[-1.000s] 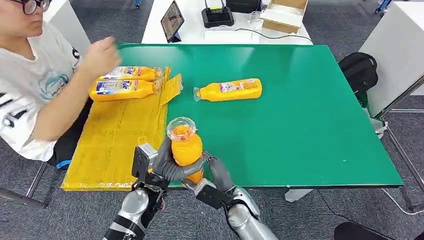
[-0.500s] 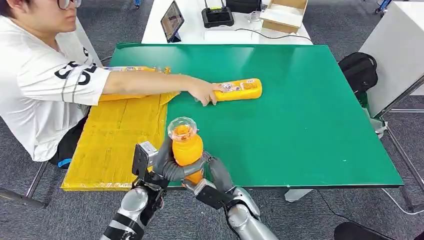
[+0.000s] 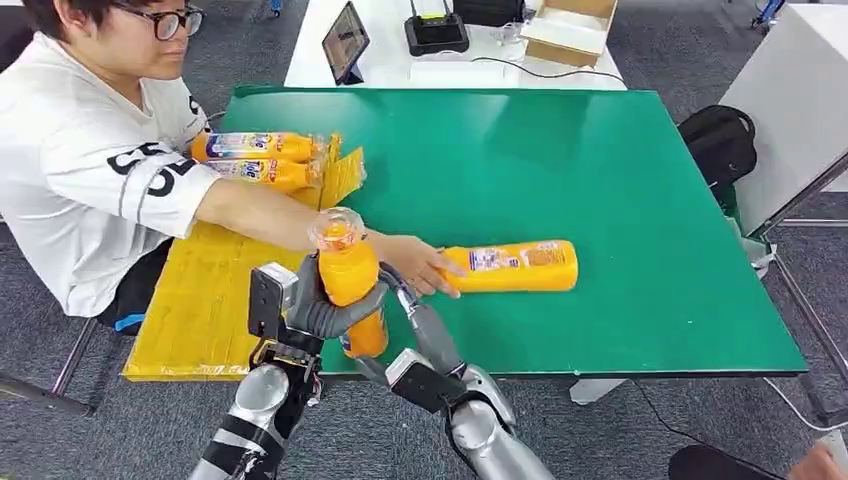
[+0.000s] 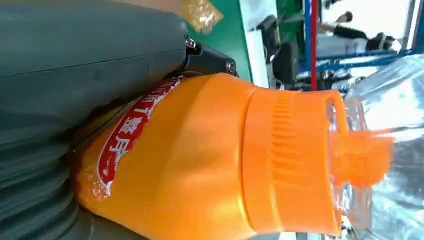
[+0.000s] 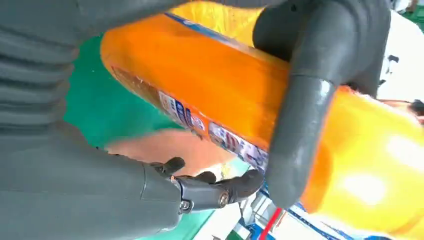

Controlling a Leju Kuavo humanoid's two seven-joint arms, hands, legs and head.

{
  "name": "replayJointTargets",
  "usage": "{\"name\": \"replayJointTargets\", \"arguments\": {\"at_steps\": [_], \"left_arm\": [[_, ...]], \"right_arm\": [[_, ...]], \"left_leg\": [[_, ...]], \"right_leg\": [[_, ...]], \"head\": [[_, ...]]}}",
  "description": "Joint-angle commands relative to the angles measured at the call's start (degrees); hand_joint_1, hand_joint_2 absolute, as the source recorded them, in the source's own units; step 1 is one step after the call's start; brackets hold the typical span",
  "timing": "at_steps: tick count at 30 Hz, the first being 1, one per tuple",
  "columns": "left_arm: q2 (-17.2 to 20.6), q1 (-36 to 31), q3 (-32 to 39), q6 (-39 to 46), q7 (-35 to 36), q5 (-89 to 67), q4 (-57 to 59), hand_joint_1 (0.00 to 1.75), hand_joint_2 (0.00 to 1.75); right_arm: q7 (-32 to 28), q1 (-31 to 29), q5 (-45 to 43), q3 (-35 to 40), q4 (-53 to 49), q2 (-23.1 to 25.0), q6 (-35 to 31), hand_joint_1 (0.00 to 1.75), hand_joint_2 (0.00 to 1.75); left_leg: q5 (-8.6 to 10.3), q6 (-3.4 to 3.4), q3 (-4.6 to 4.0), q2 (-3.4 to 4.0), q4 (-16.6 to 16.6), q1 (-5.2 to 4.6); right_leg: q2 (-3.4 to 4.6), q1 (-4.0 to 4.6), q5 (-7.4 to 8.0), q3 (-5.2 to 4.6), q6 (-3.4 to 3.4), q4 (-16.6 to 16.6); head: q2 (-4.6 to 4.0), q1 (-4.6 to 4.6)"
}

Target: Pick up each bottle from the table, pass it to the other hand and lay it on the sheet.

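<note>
Left hand (image 3: 318,308) is wrapped around the upright bottle (image 3: 348,282) at the table's near edge. Right hand (image 3: 420,330) sits just beside it — fingers look loose, can't tell for sure. Yellow sheet (image 3: 215,300) lies off to the left — left arm's nearer.

- A green table (image 3: 600,180) fills the middle of the head view, with a thin dark edge along its near side.
- Grey carpet floor (image 3: 700,430) shows below the table and along both sides.
- At the top centre stands a white table (image 3: 450,72) bearing a tilted tablet (image 3: 344,40), a black device (image 3: 435,32) with a cable, and an open cardboard box (image 3: 568,28).
- A black backpack (image 3: 716,140) sits on the floor at the right, beside the green table.
- A white cabinet (image 3: 795,100) takes the upper right corner.
- A person in a white shirt (image 3: 80,180) sits at the left edge.
- The light is even and bright.
</note>
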Motion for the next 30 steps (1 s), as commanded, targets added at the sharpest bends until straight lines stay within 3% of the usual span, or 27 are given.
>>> {"name": "replayJointTargets", "arguments": {"at_steps": [1,5,11,17,19,24,27,28,30], "left_arm": [[2.1,-10.2,11.7,13.9,-3.2,-4.5,9.6,1.75,1.75],[2.9,-14.0,16.3,18.5,-5.8,-6.5,15.8,1.75,1.75],[6.1,-18.0,19.4,32.9,-8.5,-18.2,23.9,1.75,1.75],[5.1,-18.1,33.2,35.1,-5.4,-50.1,25.1,1.75,1.75],[5.4,-18.4,34.9,35.1,-4.1,-57.4,26.0,1.75,1.75],[10.4,-20.1,28.5,35.1,2.0,-70.0,35.7,1.75,1.75],[12.7,-21.2,24.0,31.7,-3.1,-67.3,43.3,1.75,1.75],[14.2,-21.1,20.0,31.9,-1.5,-70.5,45.0,1.75,1.75],[14.7,-21.2,18.6,30.6,-1.6,-70.7,46.7,1.75,1.75]], "right_arm": [[0.0,-1.6,-1.5,2.6,-4.4,-1.6,0.7,0.0,0.0],[-0.8,-2.1,-2.8,3.3,-3.8,-1.3,0.1,0.0,0.0],[-3.3,-0.7,-4.9,2.9,-8.6,-0.8,-4.2,0.0,0.0],[-4.9,1.1,-9.3,0.7,-13.2,0.0,-8.6,0.0,0.0],[-5.4,1.1,-10.2,0.4,-13.8,0.1,-9.3,0.0,0.0],[-5.9,1.6,-12.3,-0.6,-16.2,0.3,-10.6,0.0,0.0],[-5.8,0.9,-14.0,-0.9,-15.6,0.5,-9.6,0.0,0.0],[-5.9,0.4,-14.4,-0.7,-14.9,0.6,-9.2,0.0,0.0],[-5.9,0.0,-14.5,-0.5,-14.4,0.7,-8.9,0.0,0.0]], "left_leg": [[-0.03,0.02,0.09,0.19,0.0,0.01],[-0.05,0.02,0.31,0.27,-0.1,0.05],[-0.07,0.02,0.28,0.31,0.0,0.04],[-0.05,0.0,0.2,0.3,0.0,0.03],[-0.07,0.01,0.22,0.34,0.0,0.04],[-0.05,0.0,0.27,0.3,0.0,0.05],[-0.02,0.0,0.21,0.25,0.0,0.04],[-0.06,0.02,0.33,0.28,-0.1,0.04],[-0.02,0.0,0.21,0.3,-0.1,0.02]], "right_leg": [[0.1,0.03,0.02,0.03,-0.12,0.0],[0.05,0.1,-0.02,0.24,-0.25,0.0],[0.11,0.07,-0.05,0.2,-0.2,0.0],[0.13,0.05,-0.02,0.11,-0.15,0.0],[0.16,0.07,-0.03,0.13,-0.17,0.0],[0.09,0.08,-0.05,0.17,-0.2,0.0],[0.05,0.06,-0.04,0.12,-0.16,0.0],[0.06,0.08,-0.07,0.23,-0.23,0.0],[0.11,0.04,-0.02,0.09,-0.14,0.0]], "head": [[0.0,-0.02],[0.0,0.0],[0.0,0.0],[0.0,0.0],[0.0,0.0],[0.0,0.0],[0.0,-0.02],[0.0,-0.02],[0.0,-0.02]]}}
